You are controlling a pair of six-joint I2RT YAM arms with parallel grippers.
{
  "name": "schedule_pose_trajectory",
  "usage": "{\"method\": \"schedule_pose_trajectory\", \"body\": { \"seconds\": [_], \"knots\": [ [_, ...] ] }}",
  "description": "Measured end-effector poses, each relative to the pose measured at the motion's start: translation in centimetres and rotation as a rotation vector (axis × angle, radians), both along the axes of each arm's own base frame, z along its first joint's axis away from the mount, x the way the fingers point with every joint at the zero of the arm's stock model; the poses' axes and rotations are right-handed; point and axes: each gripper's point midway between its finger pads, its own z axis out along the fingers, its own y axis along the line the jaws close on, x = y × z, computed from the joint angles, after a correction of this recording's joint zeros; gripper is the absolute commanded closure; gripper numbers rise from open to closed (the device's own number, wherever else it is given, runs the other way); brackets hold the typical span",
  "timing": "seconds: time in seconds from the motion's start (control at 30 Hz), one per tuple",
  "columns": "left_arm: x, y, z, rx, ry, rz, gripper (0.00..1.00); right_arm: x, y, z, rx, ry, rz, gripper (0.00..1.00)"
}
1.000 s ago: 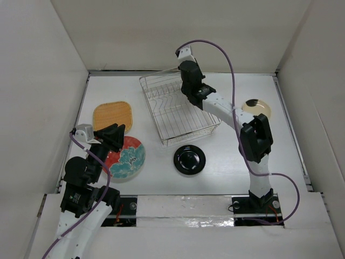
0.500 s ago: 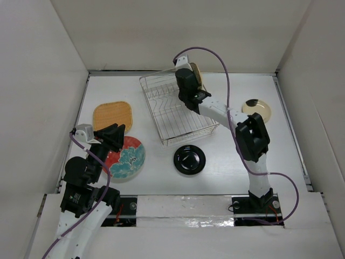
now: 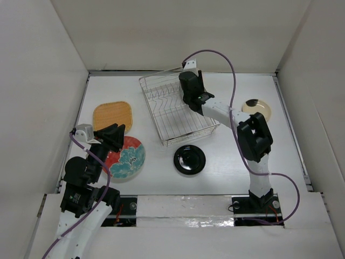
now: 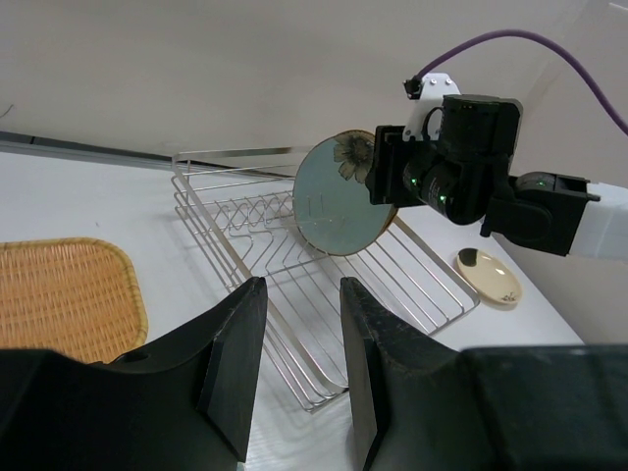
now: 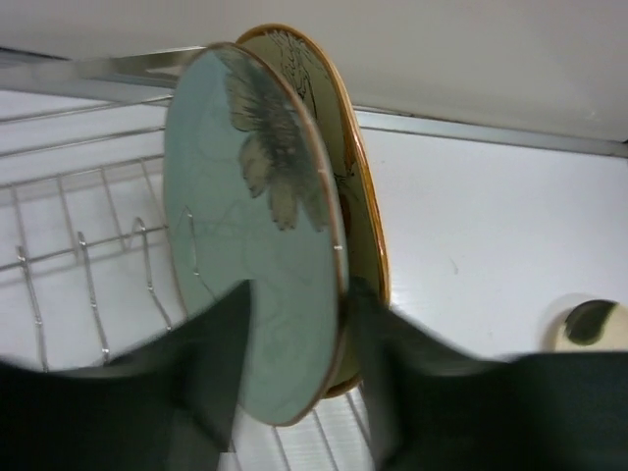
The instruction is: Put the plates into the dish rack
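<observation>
The silver wire dish rack [image 3: 173,110] stands at the back middle of the table. Two plates stand upright at its far end: a pale green plate [image 5: 250,265] and, right behind it, a beige leaf-patterned plate [image 5: 361,211]. My right gripper [image 5: 299,289] is open and straddles the green plate's side edge, its fingers [image 5: 211,368] apart from the plate's face. From the left wrist view, the green plate [image 4: 334,201] leans among the prongs beside the right gripper [image 4: 392,182]. My left gripper [image 4: 302,285] is open and empty, hovering over the red plate with teal flower [image 3: 128,159].
On the table lie an orange-tan woven-look plate [image 3: 112,116] at the left, a glossy black plate [image 3: 189,159] in front of the rack, and a small cream plate [image 3: 256,109] at the right. White walls enclose the table on three sides.
The right gripper, shut on the pale green plate before, has opened its jaws around it at the rack's far end. The left arm has not moved.
</observation>
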Motion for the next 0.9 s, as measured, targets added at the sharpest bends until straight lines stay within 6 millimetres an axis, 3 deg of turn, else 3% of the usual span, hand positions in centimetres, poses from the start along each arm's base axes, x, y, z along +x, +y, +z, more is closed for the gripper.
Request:
{"method": "schedule_pose_trajectory", "body": {
  "seconds": [0.1,0.27,0.3,0.33,0.37,0.4,0.5,0.63,0.77,0.83,0.9],
  "knots": [
    [0.0,0.0,0.0,0.0,0.0,0.0,0.67,-0.3,0.2,1.2,0.045,-0.014,0.006,0.29],
    [0.0,0.0,0.0,0.0,0.0,0.0,0.67,-1.8,0.9,6.4,0.14,-0.084,0.053,0.29],
    [0.0,0.0,0.0,0.0,0.0,0.0,0.67,-2.4,1.2,7.8,0.163,-0.102,0.073,0.37],
    [0.0,0.0,0.0,0.0,0.0,0.0,0.67,-3.2,1.6,9.2,0.189,-0.12,0.1,0.51],
    [0.0,0.0,0.0,0.0,0.0,0.0,0.67,-4.2,2.2,10.5,0.216,-0.134,0.136,0.68],
    [0.0,0.0,0.0,0.0,0.0,0.0,0.67,-5.3,2.9,11.5,0.249,-0.143,0.179,0.97],
    [0.0,0.0,0.0,0.0,0.0,0.0,0.68,-9.9,6.3,13.0,0.353,-0.134,0.345,1.0],
    [0.0,0.0,0.0,-0.001,0.0,0.0,0.77,-17.4,12.6,10.7,0.435,-0.03,0.571,1.0],
    [0.0,0.0,0.0,0.0,-0.002,0.001,0.9,-26.1,18.5,4.4,0.493,0.165,0.736,1.0],
    [-0.1,0.0,0.1,0.0,-0.006,0.0,0.99,-30.1,20.0,1.3,0.527,0.267,0.769,1.0],
    [-0.2,0.1,0.2,0.0,-0.012,0.0,1.0,-33.3,21.0,-1.4,0.547,0.345,0.781,0.96]
  ]
}}
